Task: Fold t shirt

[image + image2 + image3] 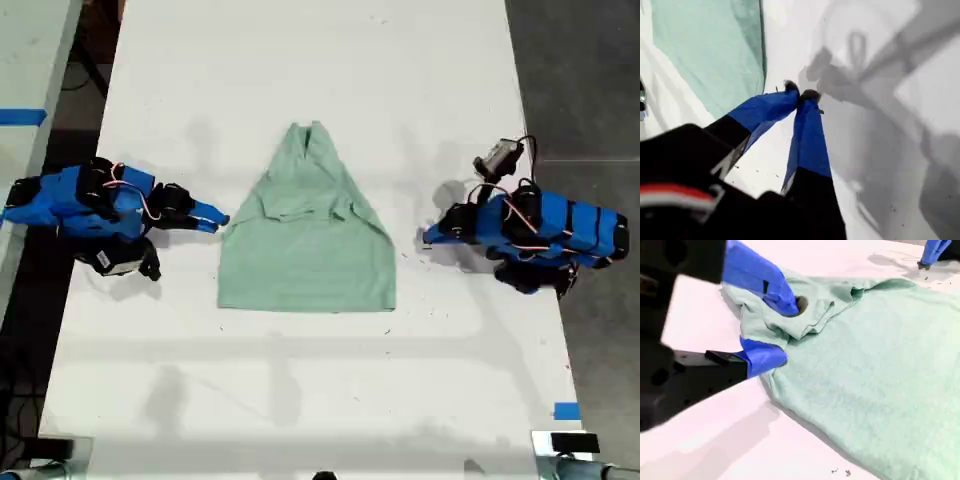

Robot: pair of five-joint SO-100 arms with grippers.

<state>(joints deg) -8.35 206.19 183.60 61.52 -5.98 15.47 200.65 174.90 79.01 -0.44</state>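
Note:
The pale mint-green t shirt [305, 250] lies flat in the middle of the white table [300, 400], narrowing toward the far end. My second gripper [218, 220] is at the shirt's edge on the exterior view's left. In its wrist view it [790, 332] is open, its blue fingers [772, 287] straddling a bunched fold of the shirt [865, 365]. My first gripper [428, 238] rests on the table at the exterior view's right, a short gap from the shirt. Its [801, 94] tips are shut together on nothing, the shirt [705, 45] off to one side.
Strips of blue tape [566, 411] mark the table's near corner at the exterior view's right and a neighbouring surface [22, 117] at its left. Dark floor borders the table on both sides. My first gripper [927, 262] shows across the shirt in the second wrist view.

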